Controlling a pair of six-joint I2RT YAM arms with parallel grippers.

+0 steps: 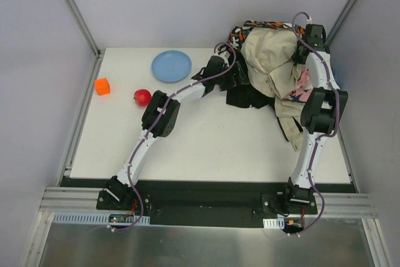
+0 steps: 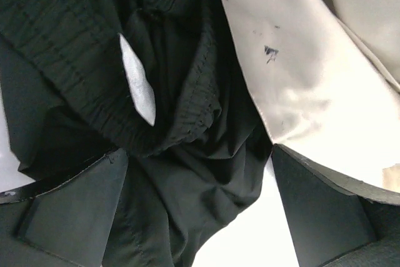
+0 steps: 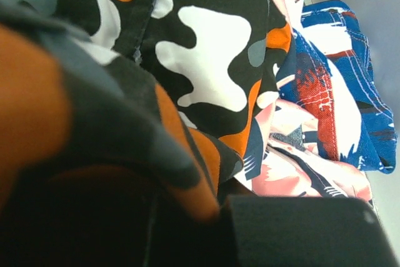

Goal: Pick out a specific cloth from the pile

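From above, the pile (image 1: 269, 60) lies right of the blue plate (image 1: 171, 65). The cloth (image 1: 250, 99), plain black, pokes out from under the beige cloth (image 1: 275, 54), on the table (image 1: 206, 148), right of the plate and a little nearer you. Your left gripper (image 1: 237, 79) reaches in there; your right gripper (image 1: 303, 32) is buried far right of the plate.

In the left wrist view, the fingers (image 2: 75, 207) are spread wide with the black cloth bunched between them, its white label (image 2: 137, 79) showing, beige alongside.

In the right wrist view, the orange-black-white patterned cloth (image 3: 206, 60) drapes over the lens, blue-white (image 3: 337, 92) and pink-white (image 3: 294, 173) fabrics beyond. Those jaws are pressed together; you cannot tell whether they pinch fabric.
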